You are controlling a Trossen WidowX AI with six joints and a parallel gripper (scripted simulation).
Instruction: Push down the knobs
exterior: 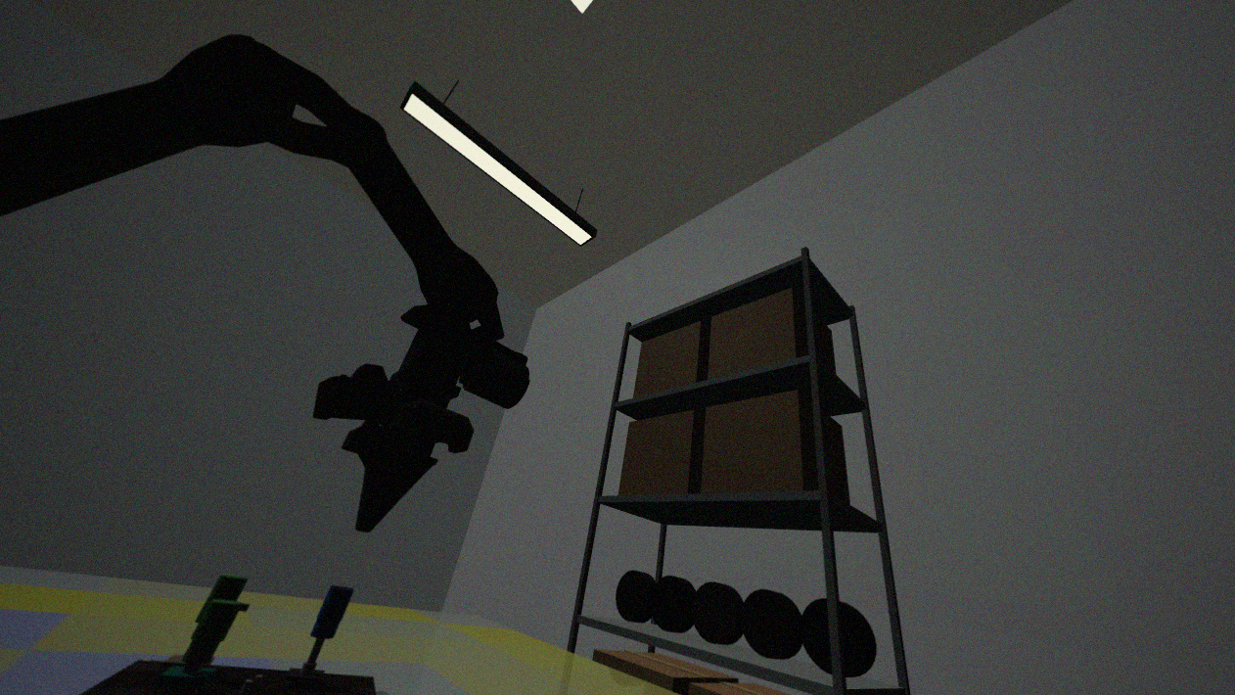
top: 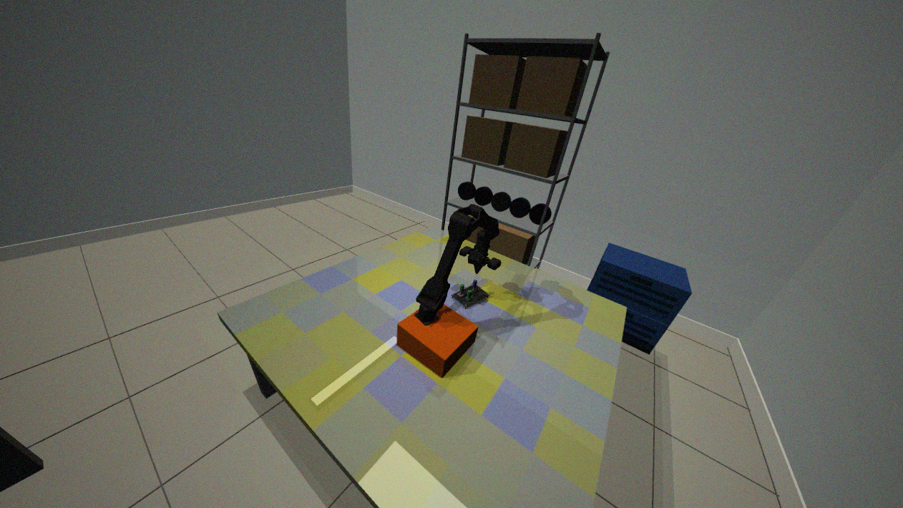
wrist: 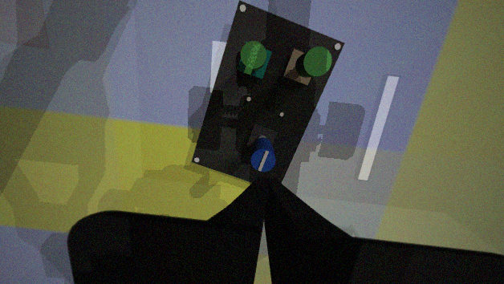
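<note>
The circuit board (top: 481,296) (wrist: 265,105) stands on the table. A blue knob with a white line (top: 474,284) (exterior: 332,612) (wrist: 262,160) sits high on its shaft, with bare shaft showing below it in the exterior view. A green knob with a pointer (exterior: 209,628) (wrist: 254,54) is over the teal potentiometer; no bare shaft is plain below it. A plain green knob (wrist: 318,61) is over the tan potentiometer; its lower end is hidden in the exterior view. My gripper (top: 477,271) (exterior: 365,529) (wrist: 265,185) is shut and empty, its tips above the blue knob, not touching it.
The orange base block (top: 435,335) of the arm stands beside the board. A shelf rack (top: 510,161) with boxes and a blue cabinet (top: 640,277) stand beyond the table. The two green knobs stand close together at the board's other end.
</note>
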